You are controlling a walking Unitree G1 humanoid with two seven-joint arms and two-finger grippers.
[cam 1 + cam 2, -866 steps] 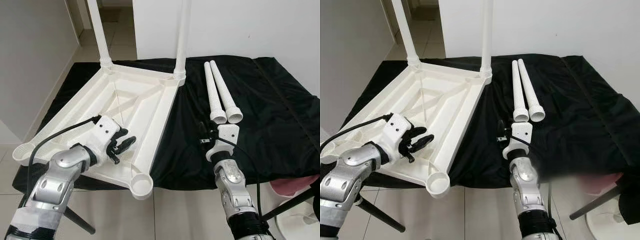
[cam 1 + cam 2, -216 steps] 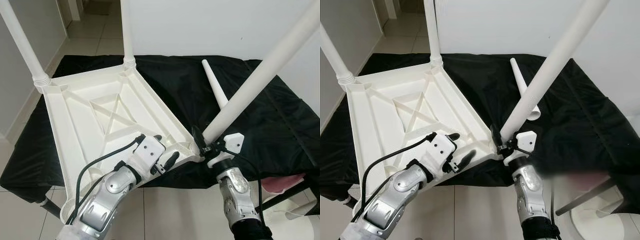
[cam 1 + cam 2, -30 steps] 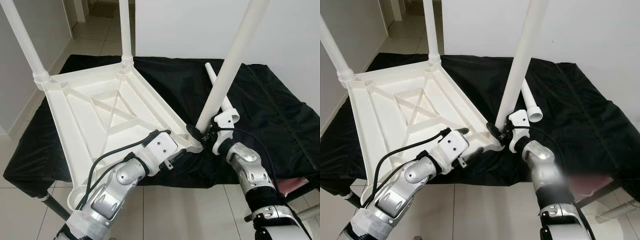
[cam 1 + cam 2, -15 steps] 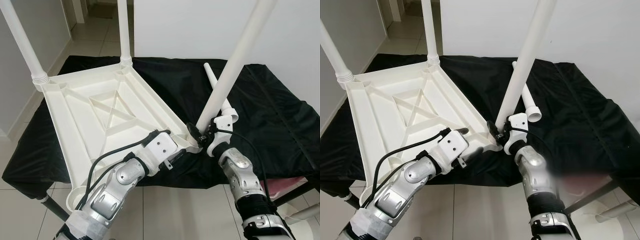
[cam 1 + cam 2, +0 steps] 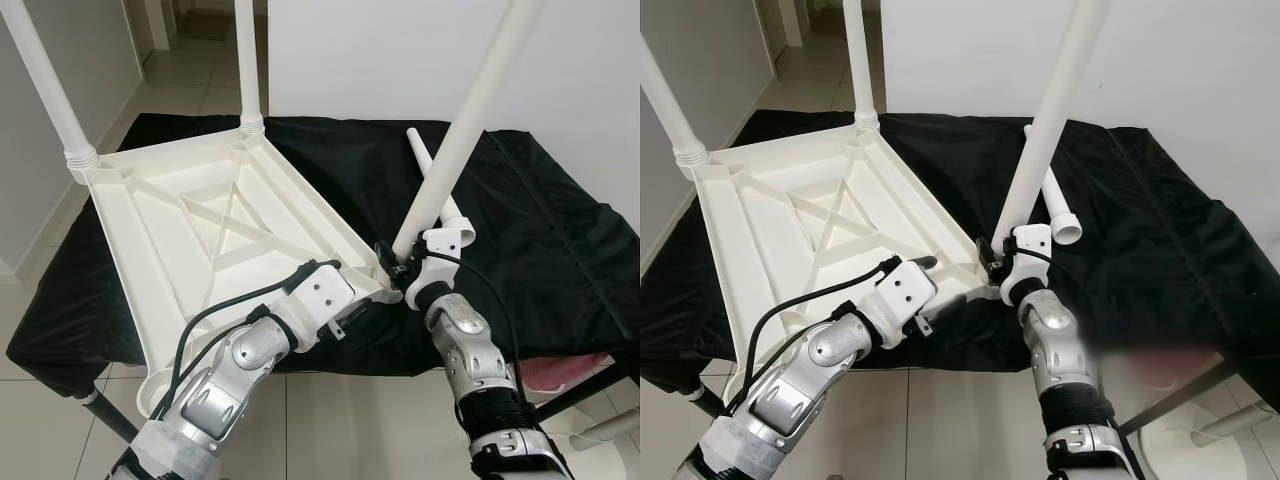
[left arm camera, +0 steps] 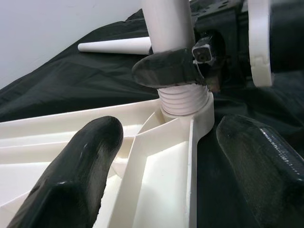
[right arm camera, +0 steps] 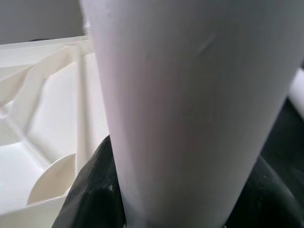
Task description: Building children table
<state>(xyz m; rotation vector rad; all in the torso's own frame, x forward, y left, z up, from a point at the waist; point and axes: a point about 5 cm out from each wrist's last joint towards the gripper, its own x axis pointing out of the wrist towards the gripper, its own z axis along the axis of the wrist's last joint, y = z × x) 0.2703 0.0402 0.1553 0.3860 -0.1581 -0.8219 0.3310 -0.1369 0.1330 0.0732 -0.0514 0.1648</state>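
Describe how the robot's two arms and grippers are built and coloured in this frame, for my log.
Both arms are silver metal segments with black joint bands. Each wrist carries a white plastic housing. The left gripper and right gripper have long, rounded, matte black fingers. A black cable loops from the left arm's wrist housing back along the forearm; a thinner black cable runs beside the right wrist. White wrapping covers the left upper arm.

A counter draped in a crinkled black cloth [image 5: 560,230] spans the scene, its dark metal leg [image 5: 105,415] showing under the near left corner. Behind it on the far side rises a plain white wall [image 5: 400,50], with a grey-white wall [image 5: 25,150] on the left and a corridor of pale beige floor tiles [image 5: 190,70] running away between them. More light floor tiles [image 5: 350,420] lie in front of the counter, and a pink object [image 5: 580,368], too unclear to name, shows at the near right beneath the cloth's edge.
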